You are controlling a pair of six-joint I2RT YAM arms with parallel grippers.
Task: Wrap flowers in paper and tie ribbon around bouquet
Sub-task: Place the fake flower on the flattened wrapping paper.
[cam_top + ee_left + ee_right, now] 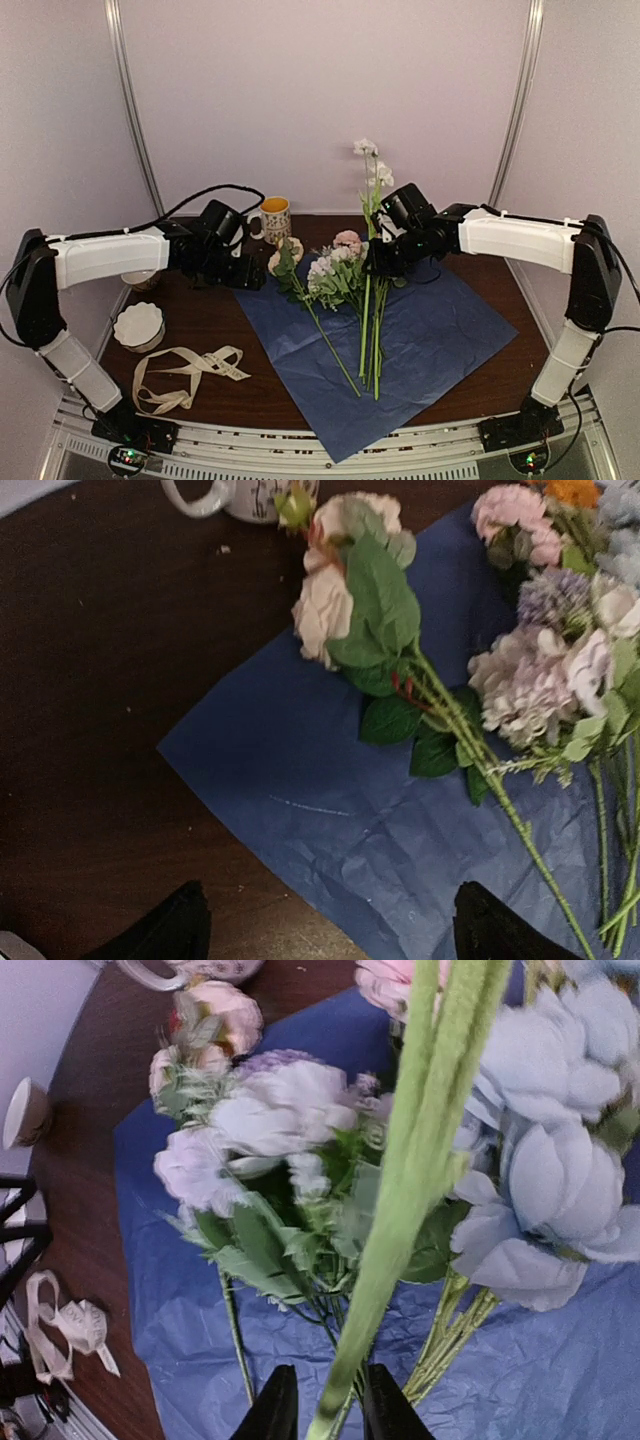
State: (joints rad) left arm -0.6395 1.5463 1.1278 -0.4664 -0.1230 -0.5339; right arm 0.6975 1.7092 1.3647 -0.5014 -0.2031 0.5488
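**Bench point(215, 312) layout.** The paper point(430, 340) lies flat on the bench with its dark blue side up. It is turned like a diamond, and its near corner reaches past the near edge. No fold or cone is formed.

**Flowers.** The flowers point(335, 275) lie loose across the far-left part of the paper, blooms toward the far side and stems pointing near. One cream-bloomed stem point(325, 610) extends past the paper's far-left edge, and its blooms lie just beside the mug point(275, 218).

**Left-arm jaws.** These are spread wide and hold nothing. In the left wrist view, the two fingers point(175, 930) stand well apart above the left edge of the paper, where it meets bare bench.

**Right-arm jaws.** These are pinching a single white-bloomed stem point(366, 148). In the right wrist view, the fingers point(275, 1410) press on either side of that green stem. Its blooms rise well above the other flowers, toward the far side.

**Ribbon.** The ribbon point(185, 372) lies in loose loops on the near-left bench, well apart from the paper. A white scalloped bowl point(138, 325) stands near it, on its far-left side.
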